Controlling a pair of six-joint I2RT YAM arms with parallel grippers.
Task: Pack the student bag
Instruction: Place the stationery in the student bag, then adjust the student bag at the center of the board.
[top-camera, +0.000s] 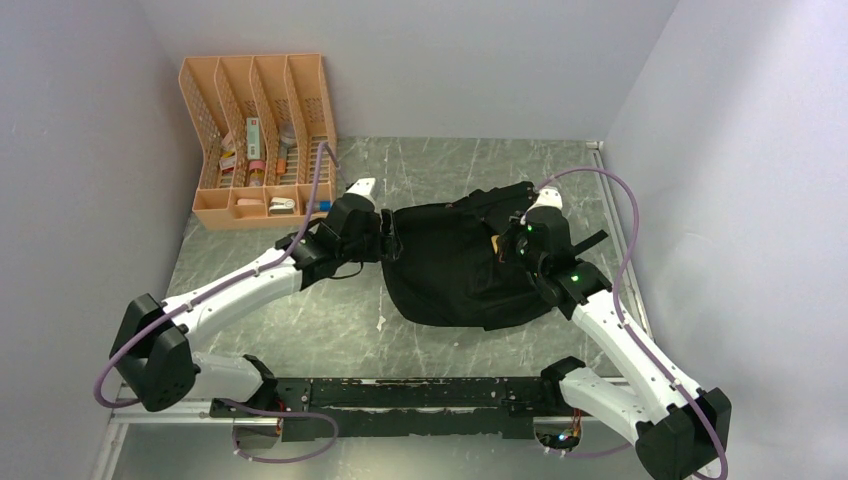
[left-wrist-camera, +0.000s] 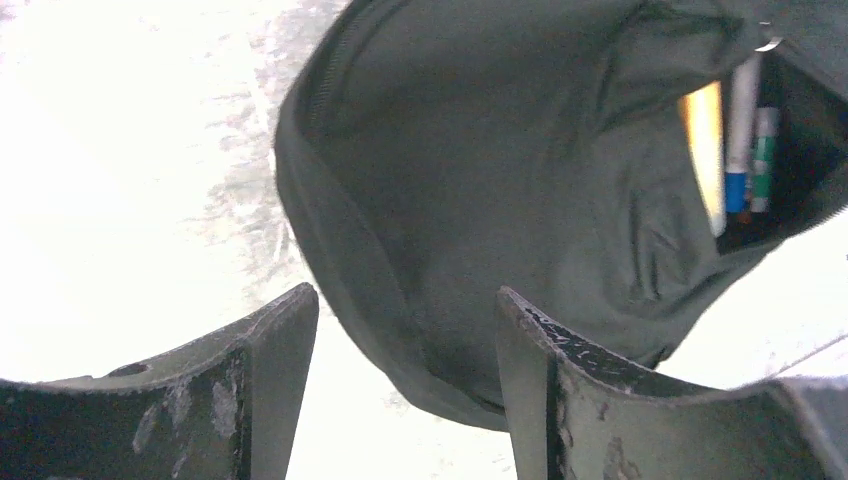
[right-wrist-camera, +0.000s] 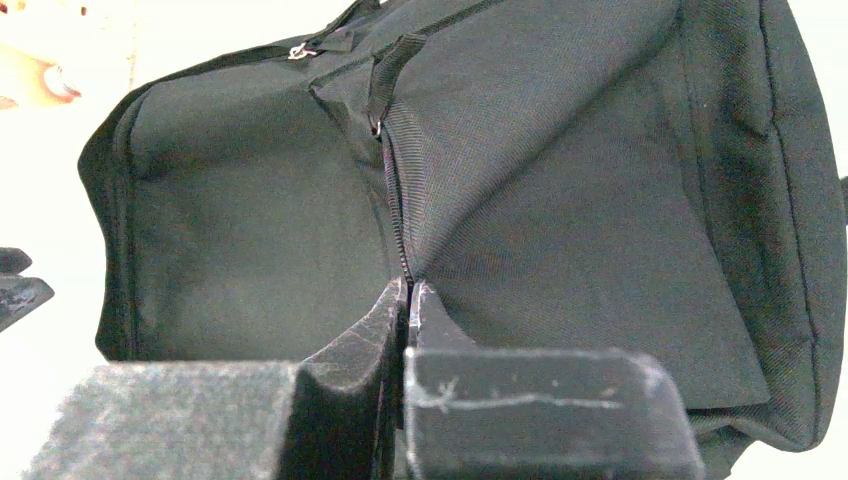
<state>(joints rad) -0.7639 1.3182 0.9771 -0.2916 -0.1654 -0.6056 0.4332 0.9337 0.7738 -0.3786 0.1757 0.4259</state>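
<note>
student bag (top-camera: 450, 270): matt black woven cloth | table (top-camera: 330, 325): smooth marbled grey stone-look, slight sheen | desk organiser (top-camera: 202, 105): orange perforated plastic | right gripper (right-wrist-camera: 408, 290): scuffed matt black

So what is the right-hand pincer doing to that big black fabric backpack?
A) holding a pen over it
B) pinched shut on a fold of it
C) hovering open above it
B: the right pincer is closed, and the large black soft fabric backpack puckers into a fold along its zipper right where the fingers meet.
</note>
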